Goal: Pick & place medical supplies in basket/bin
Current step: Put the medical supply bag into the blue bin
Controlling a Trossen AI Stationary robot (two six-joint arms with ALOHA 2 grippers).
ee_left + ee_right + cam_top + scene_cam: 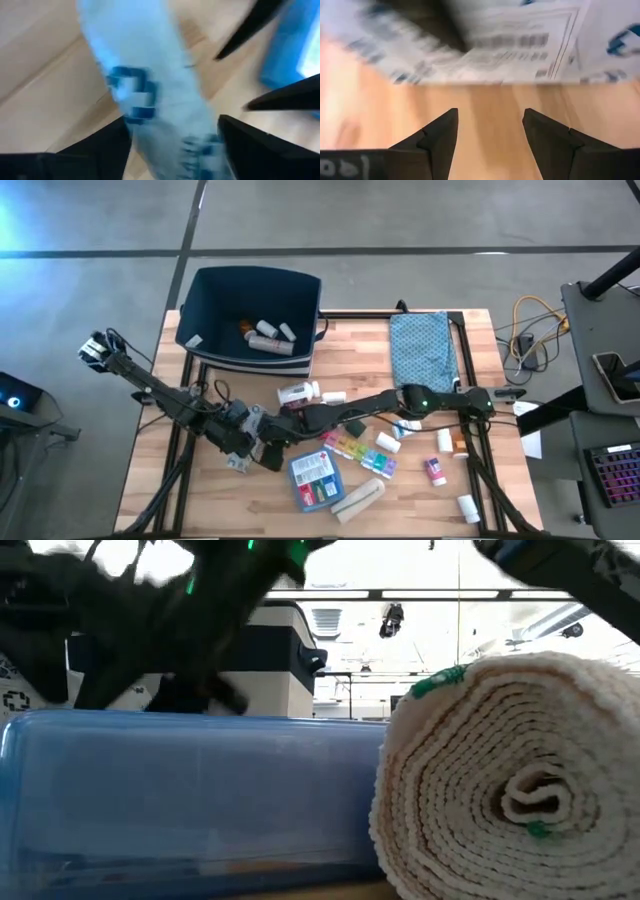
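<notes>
On the wooden table, left hand straddles a white packet, print unreadable.

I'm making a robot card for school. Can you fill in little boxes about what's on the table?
table: wooden top
bin: dark navy, a few white bottles inside
left hand: around a pale packet, fingers apart
right hand: low over the wood, open, holding nothing
still out: rainbow pill organizer, blue box, bandage roll
cloth pouch: teal
</notes>
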